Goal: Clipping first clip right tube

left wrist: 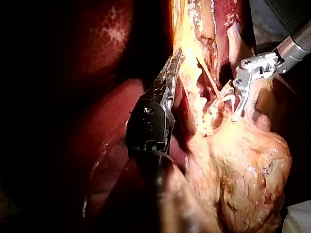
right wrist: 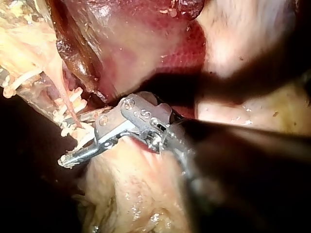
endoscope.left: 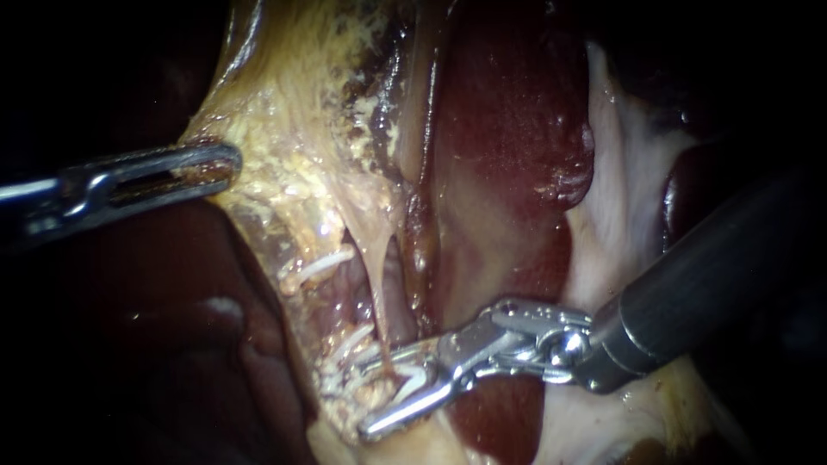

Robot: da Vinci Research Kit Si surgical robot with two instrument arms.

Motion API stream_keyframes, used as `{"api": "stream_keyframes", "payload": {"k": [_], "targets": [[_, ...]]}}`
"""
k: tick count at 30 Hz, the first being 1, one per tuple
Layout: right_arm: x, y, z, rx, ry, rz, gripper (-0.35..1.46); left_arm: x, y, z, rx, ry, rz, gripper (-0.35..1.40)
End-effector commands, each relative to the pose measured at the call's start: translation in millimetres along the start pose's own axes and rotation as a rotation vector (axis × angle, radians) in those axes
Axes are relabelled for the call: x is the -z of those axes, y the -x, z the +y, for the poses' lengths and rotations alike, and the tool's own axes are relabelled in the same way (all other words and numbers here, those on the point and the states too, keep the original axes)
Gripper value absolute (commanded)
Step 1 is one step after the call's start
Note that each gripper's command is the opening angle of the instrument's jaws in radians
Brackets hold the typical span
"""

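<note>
Now my right instrument (endoscope.left: 369,396) holds its jaws wide at the foot of the thin tube (endoscope.left: 380,280), near centre; closing askew could catch only part. My left instrument (endoscope.left: 228,164) clamps the fatty tissue (endoscope.left: 284,146) at left.

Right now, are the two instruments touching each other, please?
No, the left instrument and right instrument sit apart, with yellow tissue between them.

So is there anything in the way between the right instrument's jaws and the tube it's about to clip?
Nothing visible blocks it. The right instrument has its jaws open at the lower end of the thin tube, which runs down toward the gap between them. Only pale fibrous strands crowd the tube's base beside the jaws.
</note>
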Motion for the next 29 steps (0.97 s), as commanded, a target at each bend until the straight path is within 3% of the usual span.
{"api": "stream_keyframes", "payload": {"k": [1,5,8,13,29], "targets": [[0.1,0.1,0.2,0.000,0.008,-0.004,0.35,0.0,0.0,0.0,0.000,0.000,0.000,-0.35],[0.5,0.2,0.8,0.029,0.044,-0.020,0.19,0.0,0.0,0.0,0.000,0.000,0.000,-0.35],[0.9,0.2,1.4,0.105,0.089,-0.018,-0.33,0.0,0.0,0.0,0.000,0.000,0.000,-0.35],[1.6,0.4,2.2,0.143,0.139,-0.022,-0.35,0.0,0.0,-0.1,0.000,0.001,0.000,-0.35],[0.7,1.1,2.1,0.147,0.144,-0.029,-0.35,0.0,0.0,-0.2,0.001,0.001,0.000,-0.35]]}}
